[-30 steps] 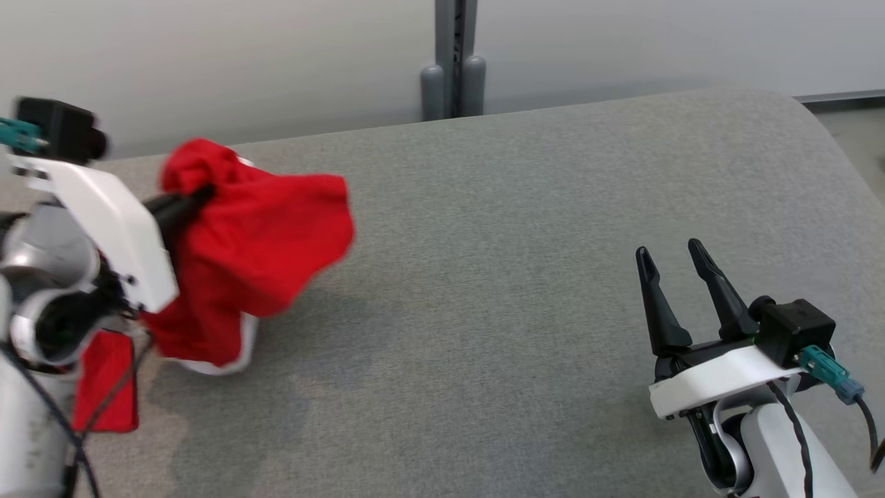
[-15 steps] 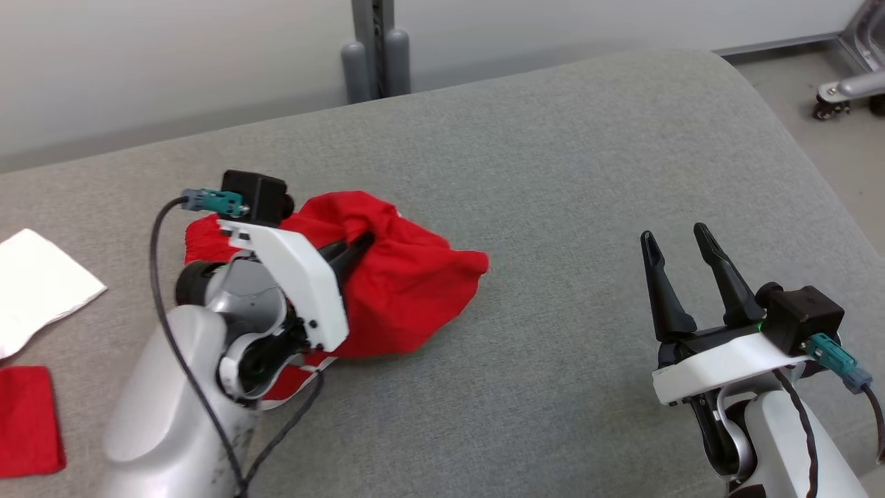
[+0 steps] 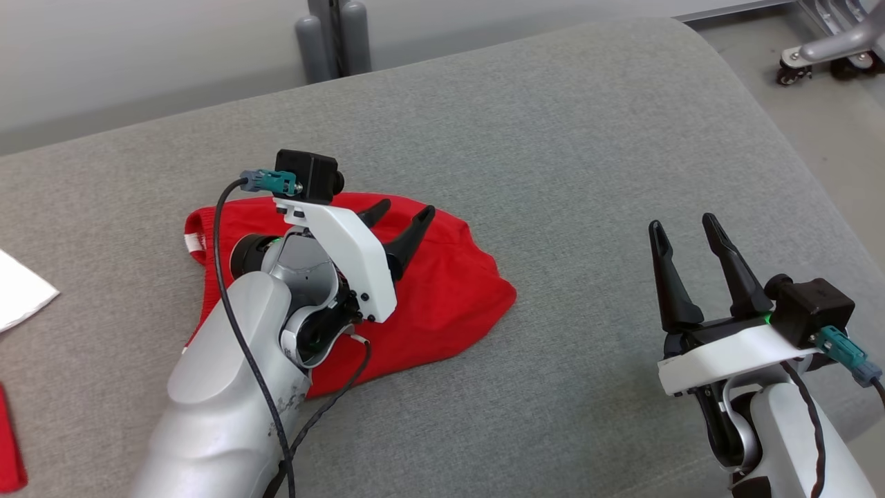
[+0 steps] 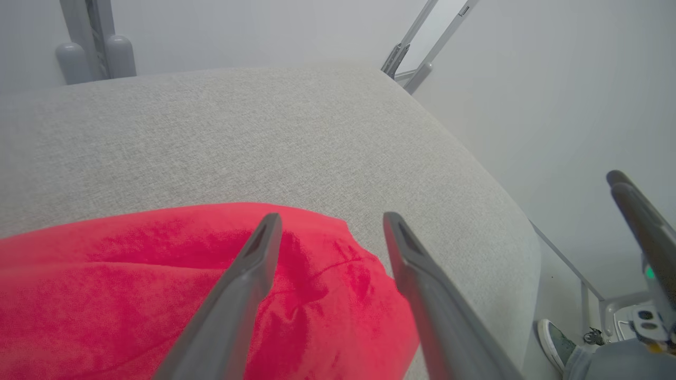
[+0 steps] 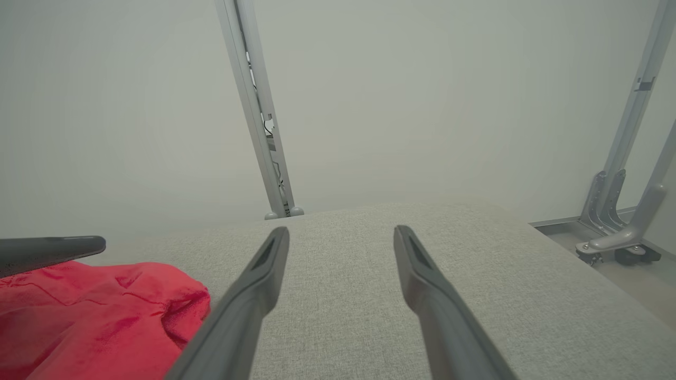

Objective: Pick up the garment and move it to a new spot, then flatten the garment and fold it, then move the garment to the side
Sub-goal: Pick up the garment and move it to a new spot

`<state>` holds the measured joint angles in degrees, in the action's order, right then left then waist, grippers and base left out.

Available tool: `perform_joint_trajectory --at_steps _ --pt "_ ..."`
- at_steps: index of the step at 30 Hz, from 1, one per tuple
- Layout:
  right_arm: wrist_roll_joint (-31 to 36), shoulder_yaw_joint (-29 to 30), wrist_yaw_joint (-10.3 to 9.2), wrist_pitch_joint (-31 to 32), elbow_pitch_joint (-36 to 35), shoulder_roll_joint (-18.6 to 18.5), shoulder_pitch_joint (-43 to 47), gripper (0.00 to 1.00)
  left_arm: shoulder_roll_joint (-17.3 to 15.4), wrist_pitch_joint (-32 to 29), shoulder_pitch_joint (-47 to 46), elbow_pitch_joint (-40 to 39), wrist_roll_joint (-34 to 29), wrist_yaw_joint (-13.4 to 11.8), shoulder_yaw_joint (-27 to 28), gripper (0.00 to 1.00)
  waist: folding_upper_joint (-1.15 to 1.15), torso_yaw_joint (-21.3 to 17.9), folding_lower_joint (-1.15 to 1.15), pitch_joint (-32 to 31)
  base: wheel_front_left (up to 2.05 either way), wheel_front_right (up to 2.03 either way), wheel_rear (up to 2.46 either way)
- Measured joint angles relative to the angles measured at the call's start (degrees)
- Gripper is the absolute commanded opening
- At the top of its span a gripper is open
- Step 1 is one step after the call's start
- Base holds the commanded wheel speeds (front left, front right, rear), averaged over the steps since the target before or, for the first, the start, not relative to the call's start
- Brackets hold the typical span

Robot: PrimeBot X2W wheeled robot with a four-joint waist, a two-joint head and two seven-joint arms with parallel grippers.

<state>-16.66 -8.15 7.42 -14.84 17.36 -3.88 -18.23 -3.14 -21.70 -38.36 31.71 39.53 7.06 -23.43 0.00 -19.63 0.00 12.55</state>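
The red garment lies crumpled on the grey padded table, left of centre in the head view. It has a white-striped cuff at its left end. My left gripper hovers just over the garment's far part, open, with nothing between its fingers. The left wrist view shows the garment under both spread fingers. My right gripper stands open at the lower right, well clear of the cloth. In the right wrist view the garment lies at the lower left, beyond my right gripper.
A white cloth and a red cloth edge lie at the table's far left. A grey post stands behind the table. A wheeled frame stands on the floor at the upper right. A person's shoe shows beside the table.
My left gripper carried the garment rightward, set it down on the table and opened, letting it go. The head camera has turned, shifting the whole picture. The right gripper stayed open.
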Motion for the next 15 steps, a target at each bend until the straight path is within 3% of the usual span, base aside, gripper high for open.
perform_joint_trajectory --at_steps 5,15 --pt "0.4 0.4 0.00 0.0 0.0 -0.1 0.1 1.00 -0.7 5.0 -0.9 0.4 -0.4 0.2 -1.5 1.00 0.00 2.1 0.00 -0.6 0.00 0.00 0.00" --pt "0.6 1.0 0.00 0.0 0.1 -1.6 1.3 1.00 -6.2 14.5 2.7 -3.3 -3.7 -0.4 -1.2 1.00 0.00 7.7 0.00 -2.8 0.00 0.00 0.00"
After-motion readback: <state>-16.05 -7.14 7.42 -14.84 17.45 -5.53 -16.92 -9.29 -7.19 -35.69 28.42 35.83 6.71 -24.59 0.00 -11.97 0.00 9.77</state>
